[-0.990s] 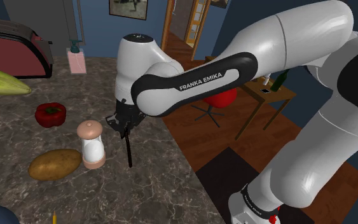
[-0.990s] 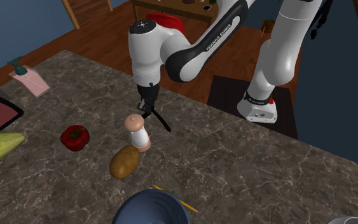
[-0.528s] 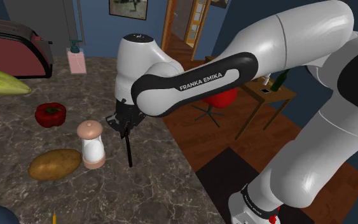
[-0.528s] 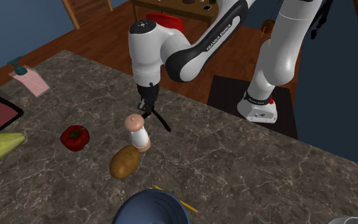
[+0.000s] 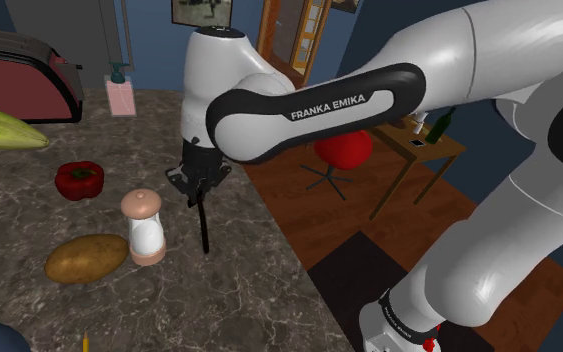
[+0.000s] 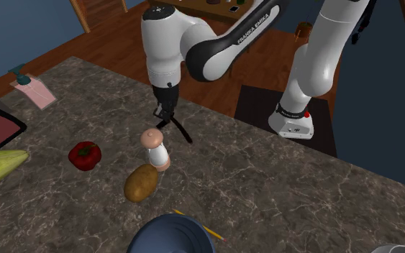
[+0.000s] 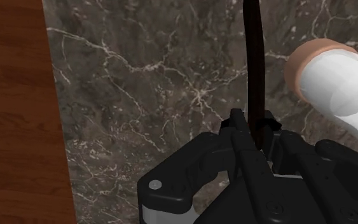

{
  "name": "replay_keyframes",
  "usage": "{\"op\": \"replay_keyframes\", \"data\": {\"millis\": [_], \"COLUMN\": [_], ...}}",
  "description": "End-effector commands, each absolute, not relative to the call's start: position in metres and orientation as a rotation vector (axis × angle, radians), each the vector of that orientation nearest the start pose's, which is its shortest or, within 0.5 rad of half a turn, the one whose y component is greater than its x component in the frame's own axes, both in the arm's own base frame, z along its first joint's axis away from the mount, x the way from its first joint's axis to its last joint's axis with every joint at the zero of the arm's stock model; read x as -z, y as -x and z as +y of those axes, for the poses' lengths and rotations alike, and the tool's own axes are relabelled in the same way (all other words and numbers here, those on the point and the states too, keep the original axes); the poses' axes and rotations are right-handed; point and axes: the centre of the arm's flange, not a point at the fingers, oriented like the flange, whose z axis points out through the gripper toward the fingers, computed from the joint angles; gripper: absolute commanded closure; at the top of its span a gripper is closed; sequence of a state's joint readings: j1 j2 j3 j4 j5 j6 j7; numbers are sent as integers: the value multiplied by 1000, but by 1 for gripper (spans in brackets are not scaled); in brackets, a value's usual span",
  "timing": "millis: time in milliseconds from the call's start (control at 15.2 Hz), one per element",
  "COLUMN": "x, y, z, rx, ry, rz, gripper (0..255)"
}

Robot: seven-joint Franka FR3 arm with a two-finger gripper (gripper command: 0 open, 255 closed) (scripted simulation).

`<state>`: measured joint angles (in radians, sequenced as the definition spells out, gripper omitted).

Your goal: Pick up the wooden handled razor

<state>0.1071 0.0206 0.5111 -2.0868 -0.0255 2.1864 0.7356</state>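
Note:
The razor (image 5: 202,225) is a thin dark stick, hanging lengthwise from my gripper (image 5: 197,188) over the dark marble counter (image 5: 239,290). The fingers are shut on its upper end. In the second exterior view the razor (image 6: 182,134) slants down from the gripper (image 6: 166,118) towards the counter edge. Whether its lower tip touches the stone I cannot tell. In the wrist view the dark handle (image 7: 254,63) runs straight out from the clasped gripper (image 7: 255,124).
A white shaker with a tan cap (image 5: 144,227) stands close beside the razor, a potato (image 5: 86,257) and a red pepper (image 5: 79,180) beyond it. A dark bowl (image 6: 170,236) and a pencil (image 6: 199,226) lie further along. The counter edge (image 5: 284,240) drops to a wooden floor.
The arm has risen a little, and the gripper has carried the razor upward with it. Its lower tip sits higher than before. Nothing else on the counter moved.

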Motion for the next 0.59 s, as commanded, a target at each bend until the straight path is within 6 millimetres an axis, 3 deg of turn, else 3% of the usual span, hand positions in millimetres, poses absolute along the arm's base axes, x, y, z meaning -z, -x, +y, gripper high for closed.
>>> {"op": "replay_keyframes", "data": {"millis": [0, 396, 528], "x": [-434, -466, -466], "y": [-455, -455, -455], "z": [322, 322, 322], "rx": [109, 109, 109], "ry": [3093, 3093, 3093], "rz": [161, 161, 161], "gripper": [255, 255, 255]}}
